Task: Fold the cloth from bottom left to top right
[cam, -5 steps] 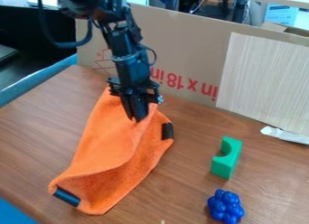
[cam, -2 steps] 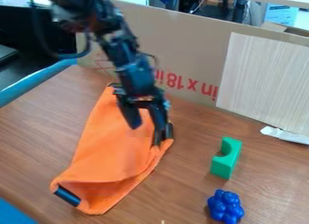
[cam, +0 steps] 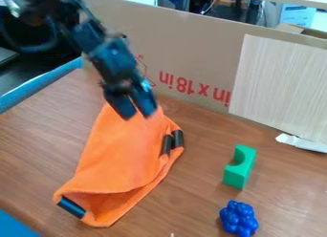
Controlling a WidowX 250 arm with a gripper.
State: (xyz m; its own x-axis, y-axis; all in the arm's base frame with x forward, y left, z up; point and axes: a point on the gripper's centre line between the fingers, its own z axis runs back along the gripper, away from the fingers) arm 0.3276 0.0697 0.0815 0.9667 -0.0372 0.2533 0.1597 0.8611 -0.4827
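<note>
The black gripper hangs over the upper end of the orange cloth, its two fingers apart with a narrow gap and nothing held between them. The cloth lies folded on the table as a long, slanting shape from upper middle to lower left. Two black clips or bands sit side by side at its right edge, and another dark one is at its lower left corner. Near the bottom, the upper layer bulges up a little, leaving a pocket-like opening.
On the wooden table, a green block with a curved notch stands right of the cloth, and a blue knobbly object lies below it. A cardboard wall runs along the back, with a white scrap near it.
The gripper opened and let go of the cloth, then rose away toward the upper left. A second black band now lies beside the one at the cloth's right edge.
</note>
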